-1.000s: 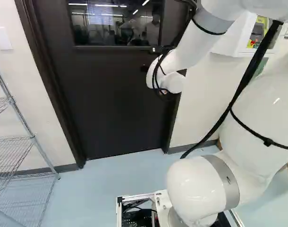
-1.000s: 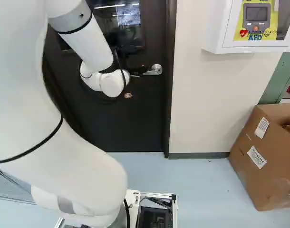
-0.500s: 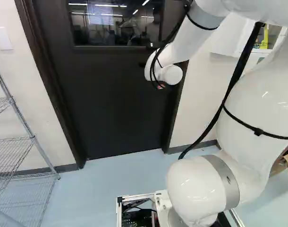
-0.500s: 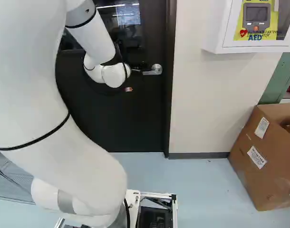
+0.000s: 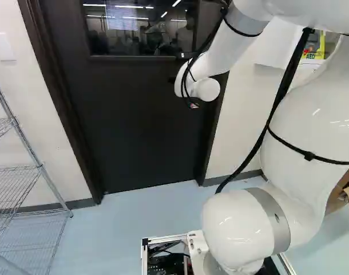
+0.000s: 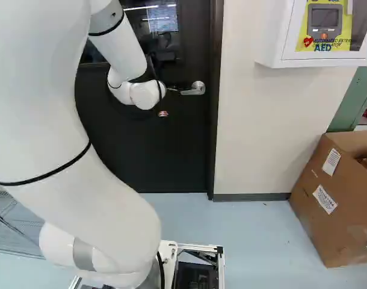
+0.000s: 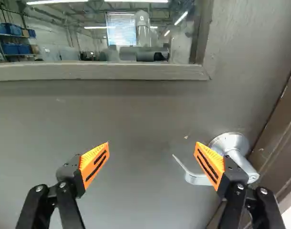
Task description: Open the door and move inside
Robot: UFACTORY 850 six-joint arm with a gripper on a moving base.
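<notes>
The biggest thing ahead is the dark brown door with a glass window (image 5: 134,120), and it looks shut in its frame. The white, thick-jointed arm (image 6: 39,108) reaches up and forward to it, with its wrist end close to the latch side. At the right of the right base view an open brown cardboard box (image 6: 337,205) stands on the floor; silver wire shelving (image 5: 14,189) stands at the left of the left base view. A white wall cabinet with a yellow panel (image 6: 269,36) hangs on the wall past the latch side.

The task's smaller thing, the silver metal lever handle (image 7: 231,142), is on the door near the frame, its lever roughly level. I judge the step in hand to be lining up on that handle; the door has yet to be opened.

The jaws stand wide apart, with nothing clamped between the ribbed orange pads (image 7: 94,163). The finger nearer the frame crosses in front of the lever, hiding its middle. The lever's curved free end (image 7: 197,179) shows in the gap, close to that finger; whether they touch I cannot tell.

The next move probably calls for a shift toward the frame, then a press down on the lever before working the door. Off-centre like this, that finger could bump the lever or slip off it.
</notes>
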